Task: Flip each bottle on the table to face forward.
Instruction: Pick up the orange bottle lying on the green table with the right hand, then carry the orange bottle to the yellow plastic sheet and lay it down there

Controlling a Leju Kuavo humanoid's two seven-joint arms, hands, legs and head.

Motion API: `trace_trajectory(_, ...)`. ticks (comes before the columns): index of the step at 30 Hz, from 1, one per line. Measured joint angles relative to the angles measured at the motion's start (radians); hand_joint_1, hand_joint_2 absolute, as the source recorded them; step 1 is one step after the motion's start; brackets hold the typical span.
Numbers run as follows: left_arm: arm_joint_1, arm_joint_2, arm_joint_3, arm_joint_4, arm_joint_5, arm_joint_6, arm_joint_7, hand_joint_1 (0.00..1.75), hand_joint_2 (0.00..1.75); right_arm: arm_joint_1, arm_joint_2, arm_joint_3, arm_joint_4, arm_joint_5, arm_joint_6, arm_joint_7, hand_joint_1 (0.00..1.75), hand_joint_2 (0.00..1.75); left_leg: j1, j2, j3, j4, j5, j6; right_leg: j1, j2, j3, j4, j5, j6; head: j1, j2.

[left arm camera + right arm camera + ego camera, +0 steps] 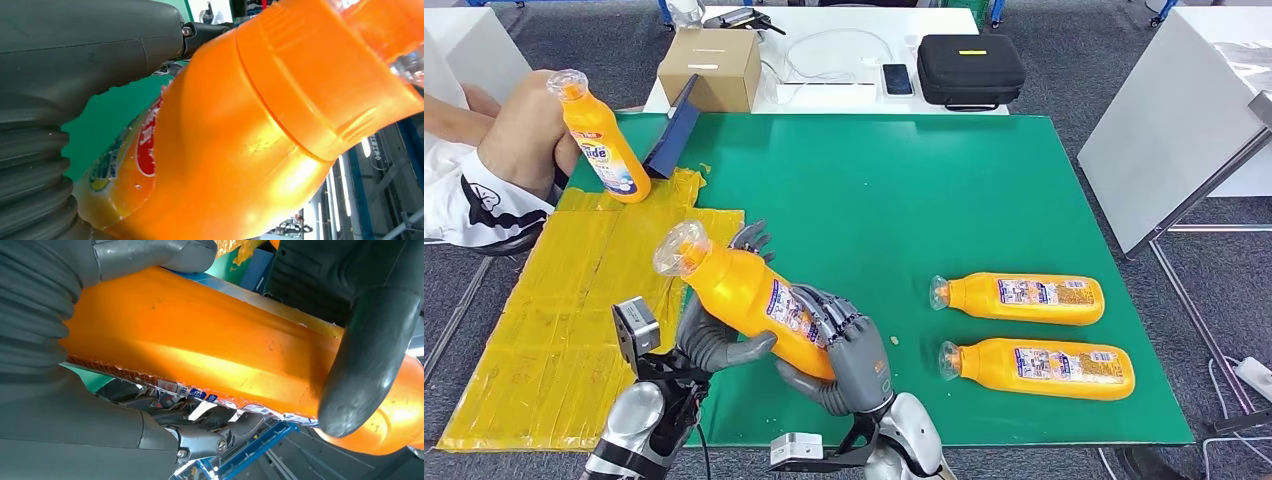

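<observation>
From my head view, I hold an orange bottle (749,300) off the green desk (904,190) with my right hand, at about 7 o'clock of the mat. My left robot hand (714,335) is open around its upper body, thumb across the front and fingers behind; my right robot hand (849,350) clasps the lower end, fingers curled over the label. The bottle tilts, its clear cap pointing toward 10 o'clock. Two more orange bottles lie on their sides at 4 o'clock: the farther bottle (1024,298) and the nearer bottle (1044,368), side by side, caps toward 9 o'clock, printed labels up. A fourth bottle (604,140) stands at 10 o'clock on the yellow sheet (574,330), beside a seated person's knee (524,130)

In my left wrist view the held bottle's shoulder and cap collar loom close, my hand beside it

In my right wrist view my fingers (210,432) close round the bottle's orange body, and my left hand's thumb (370,345) crosses its side
</observation>
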Motion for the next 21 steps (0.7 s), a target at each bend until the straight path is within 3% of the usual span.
trace_trajectory(3, -0.001, 0.001, 0.004, 0.010, 0.007, 0.001, 0.000, 0.03, 1.75, -0.021, 0.003, 0.024, 0.040, 0.006, -0.026, 0.008, 1.75, 1.75, 0.000, 0.000, 0.000, 0.000, 0.000, 0.000, 0.000, 0.000, 0.000, 0.000, 0.000, 0.000, 0.000, 0.000)
trace_trajectory(7, 0.000, 0.001, 0.011, 0.022, 0.017, 0.008, -0.003, 1.75, 1.75, -0.044, 0.007, 0.046, 0.085, 0.010, -0.044, 0.019, 1.75, 1.75, 0.000, 0.000, 0.000, 0.000, 0.000, 0.000, 0.000, 0.000, 0.000, 0.000, 0.000, 0.000, 0.000, 0.000)
trace_trajectory(21, 0.020, 0.000, 0.037, 0.024, 0.052, 0.022, -0.010, 1.75, 1.75, -0.080, 0.016, 0.076, 0.156, 0.010, -0.056, 0.028, 1.75, 1.75, 0.000, 0.001, 0.000, 0.000, 0.000, 0.000, 0.000, 0.000, -0.004, 0.000, 0.000, 0.000, 0.000, 0.000)
